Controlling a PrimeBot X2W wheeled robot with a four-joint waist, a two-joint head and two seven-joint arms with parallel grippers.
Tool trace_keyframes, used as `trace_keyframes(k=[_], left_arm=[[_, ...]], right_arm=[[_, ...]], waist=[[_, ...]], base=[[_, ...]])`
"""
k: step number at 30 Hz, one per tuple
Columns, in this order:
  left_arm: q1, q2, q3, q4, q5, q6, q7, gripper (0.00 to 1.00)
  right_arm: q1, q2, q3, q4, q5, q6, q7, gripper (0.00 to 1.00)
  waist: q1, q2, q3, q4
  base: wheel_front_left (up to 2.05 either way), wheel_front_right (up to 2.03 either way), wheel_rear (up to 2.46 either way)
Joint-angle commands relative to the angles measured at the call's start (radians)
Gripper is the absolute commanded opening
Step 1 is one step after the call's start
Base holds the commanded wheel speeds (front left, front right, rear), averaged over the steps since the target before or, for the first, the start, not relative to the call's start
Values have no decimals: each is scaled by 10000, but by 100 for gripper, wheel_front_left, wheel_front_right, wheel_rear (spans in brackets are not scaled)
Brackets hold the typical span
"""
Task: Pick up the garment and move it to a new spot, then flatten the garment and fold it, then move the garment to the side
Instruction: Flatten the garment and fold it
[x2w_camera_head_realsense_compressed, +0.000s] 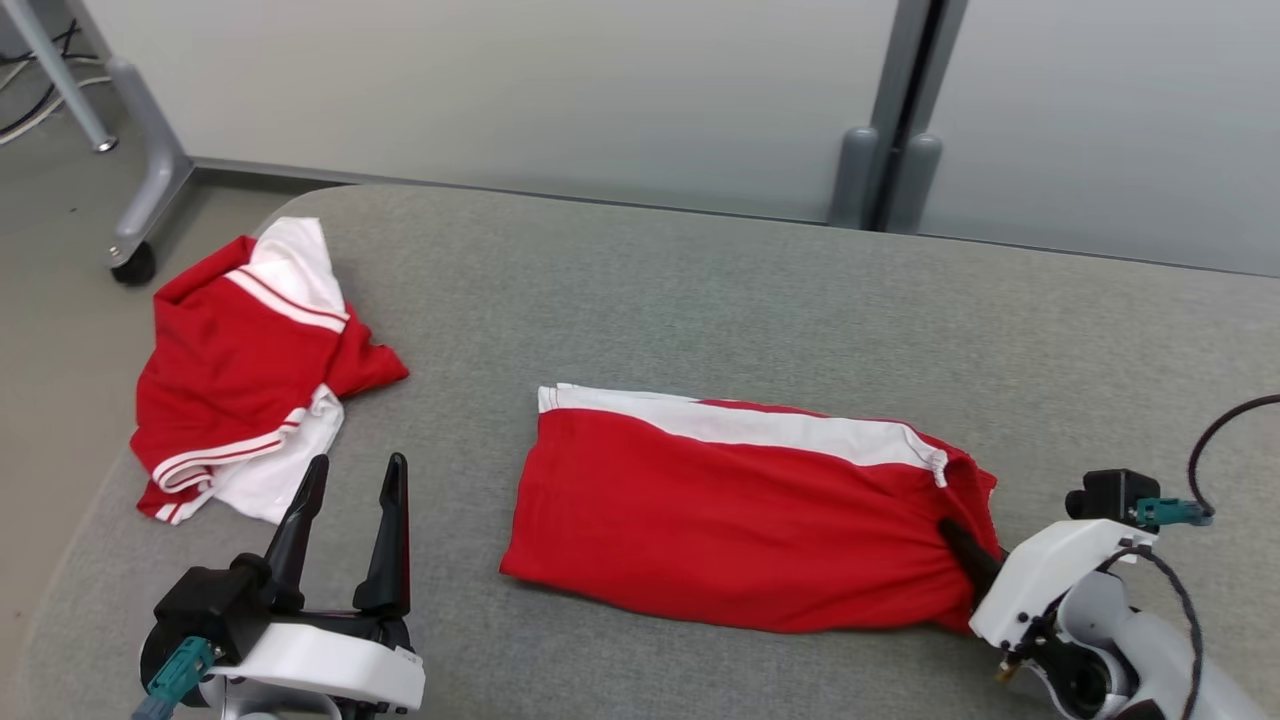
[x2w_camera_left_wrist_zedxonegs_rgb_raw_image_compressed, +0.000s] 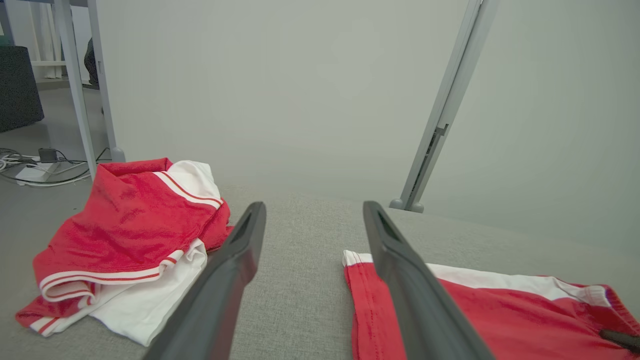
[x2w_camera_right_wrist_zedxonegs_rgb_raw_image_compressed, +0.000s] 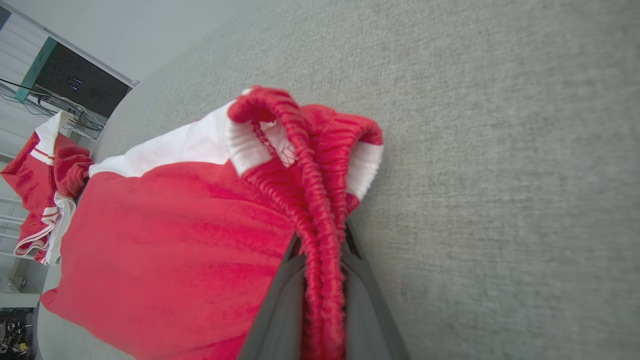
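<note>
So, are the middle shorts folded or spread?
Folded: the red shorts form a compact rectangle, waistband layers bunched together in the right end effector.

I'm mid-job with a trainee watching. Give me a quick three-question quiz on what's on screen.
1. True or false: the left claw stands open, holding nothing.
2. The right claw pinches the folded garment at its: A) leg hem, B) elastic waistband, C) middle?
3. Fill in: the crumpled garment lies to the robot's ____ of the folded one.
Key: 1 true; 2 B; 3 left.
</note>
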Motion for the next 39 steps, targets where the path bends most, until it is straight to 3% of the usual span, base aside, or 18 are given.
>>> trace_keyframes(k=[1, 4, 13, 17, 24, 31, 39], left_arm=[[81, -2, 47, -20, 66, -58, 1, 100], [122, -16, 65, -56, 79, -58, 1, 100], [256, -161, 228, -140, 184, -142, 1, 100], [285, -257, 244, -45, 217, -189, 1, 100], [233, -382, 178, 203, 255, -328, 1, 100], [194, -391, 156, 471, 228, -410, 1, 100], [72, -426, 18, 738, 189, -487, 10, 100]], right_arm=[[138, -394, 20, -240, 217, 2, 230, 0], [204, -768, 63, -560, 399, 2, 533, 0], [568, -2769, -513, -1871, 938, 2, 1611, 0], [698, -3078, -829, -2187, 869, 4, 1795, 0], [1012, -2554, -1138, -3063, 1160, 4, 2185, 0], [1072, -1617, -1445, -3898, 1831, 4, 2533, 0], [740, -471, -1352, -3484, 2077, 4, 2709, 0]], waist=[[0, 0, -126, -307], [0, 0, -182, -545], [0, 0, -369, -1439], [0, 0, -416, -1644], [0, 0, -551, -1652], [0, 0, -634, -1260], [0, 0, -609, -600]], base=[[0, 0, 0], [0, 0, 0], [0, 0, 0], [0, 0, 0], [0, 0, 0], [0, 0, 0], [0, 0, 0]])
